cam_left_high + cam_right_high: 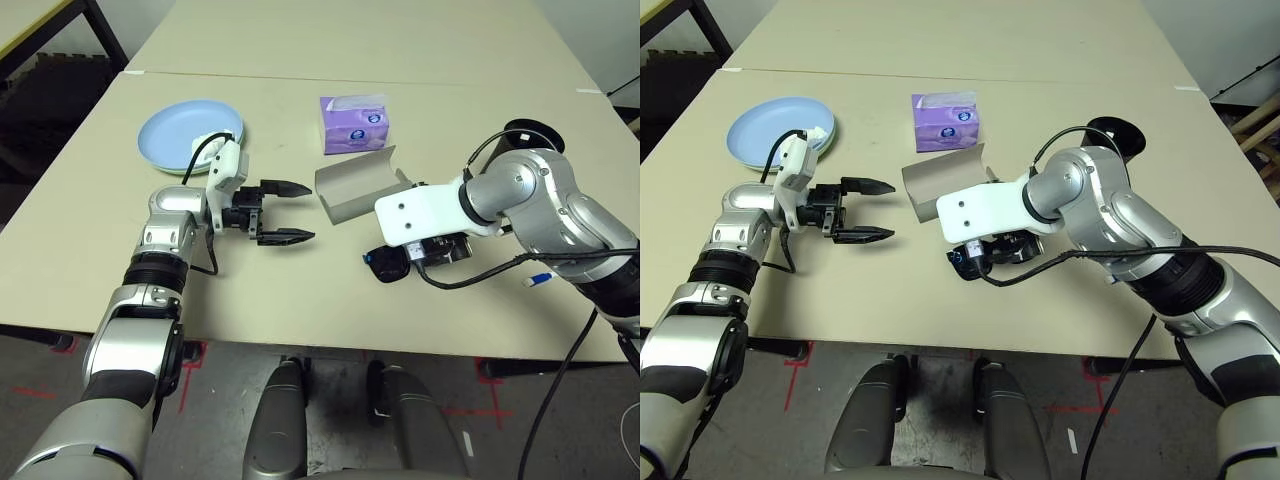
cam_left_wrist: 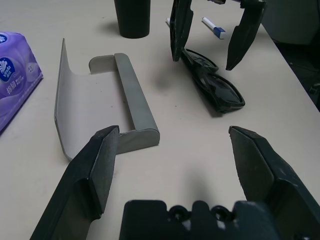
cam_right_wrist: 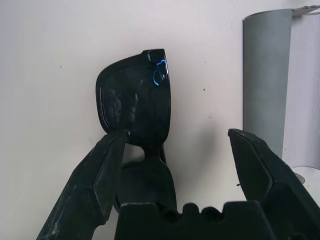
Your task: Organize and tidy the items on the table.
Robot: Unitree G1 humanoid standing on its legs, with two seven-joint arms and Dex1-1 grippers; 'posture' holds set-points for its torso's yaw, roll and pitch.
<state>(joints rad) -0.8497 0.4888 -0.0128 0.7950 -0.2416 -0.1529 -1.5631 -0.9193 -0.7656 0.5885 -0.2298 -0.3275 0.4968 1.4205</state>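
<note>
Folded black sunglasses (image 3: 142,95) lie on the table (image 1: 90,250) just right of the open grey glasses case (image 1: 355,185). My right gripper (image 3: 177,135) hangs open over one end of them, one finger (image 2: 179,27) close against the frame. To the case's left, my left gripper (image 1: 298,212) is open and holds nothing, pointing at the case (image 2: 100,105). A light blue plate (image 1: 175,130) at the back left holds a crumpled white tissue (image 1: 205,145), with a pale green rim (image 1: 830,140) under it. The purple tissue box (image 1: 352,124) stands behind the case.
A black cup (image 1: 528,133) stands at the right behind my right arm. Small white and blue pens (image 2: 214,28) lie near it, one (image 1: 540,280) close to the front edge. A second table (image 1: 400,35) adjoins at the back.
</note>
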